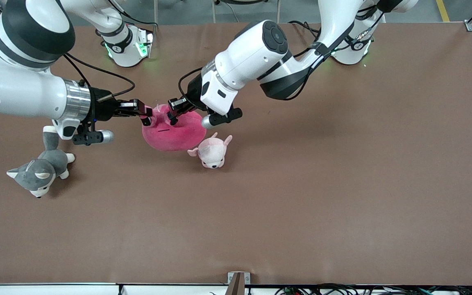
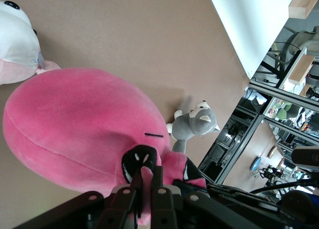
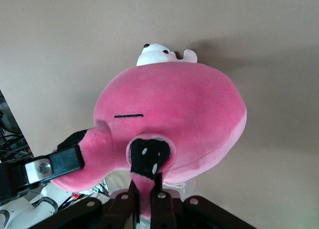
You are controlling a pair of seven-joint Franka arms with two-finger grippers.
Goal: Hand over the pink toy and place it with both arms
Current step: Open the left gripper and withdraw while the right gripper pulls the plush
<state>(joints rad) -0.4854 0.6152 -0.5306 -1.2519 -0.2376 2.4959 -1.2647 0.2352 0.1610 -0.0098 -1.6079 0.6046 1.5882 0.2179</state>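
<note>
Look at the brown table [image 1: 342, 184]: it fills nearly the whole front view, edge to edge. At the centre of that view, slightly above the middle, you'll find a small pale pink-and-white animal plush [image 1: 212, 152] lying on the table, its white face and dark eyes turned toward the bottom edge, its ears pointing up. At the lower left of the front view you have a grey-and-white dog plush [image 1: 39, 168] lying on the table, head toward the bottom corner, tail pointing upward. The two plushes lie well apart.
</note>
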